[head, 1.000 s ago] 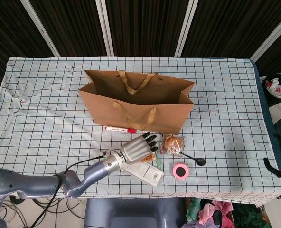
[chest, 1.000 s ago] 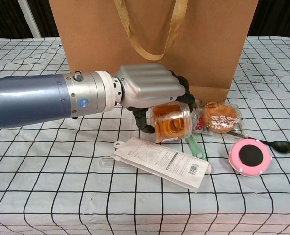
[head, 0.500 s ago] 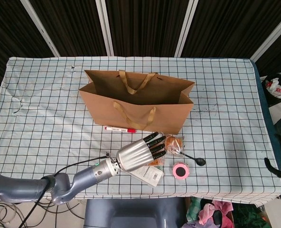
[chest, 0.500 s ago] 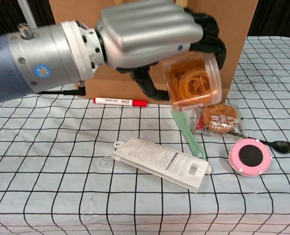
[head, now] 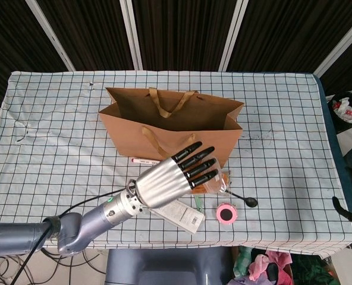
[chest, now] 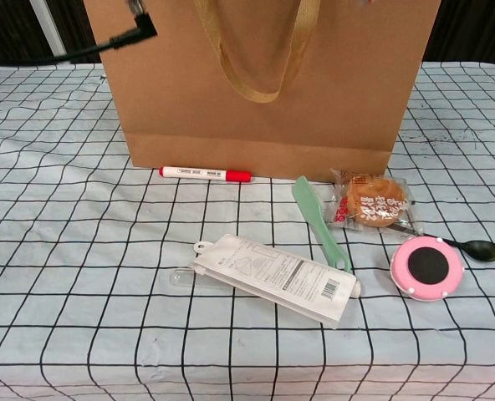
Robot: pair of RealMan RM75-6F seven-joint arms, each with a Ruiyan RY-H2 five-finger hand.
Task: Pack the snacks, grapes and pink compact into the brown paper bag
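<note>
Since the earlier frames the left hand has risen off the bench with the clear tub of orange snacks, leaving the chest view altogether. From the head view it now hangs above the near edge of the bench, in front of the brown paper bag, its dark fingers stretched toward the bag; only a sliver of the tub shows beneath them, so the hold looks kept but cannot be confirmed. The step in hand seems to be carrying this snack to the bag. Next it must clear the near wall and release over the open mouth. The wrapped pastry and pink compact wait near the bench's front edge.
</note>
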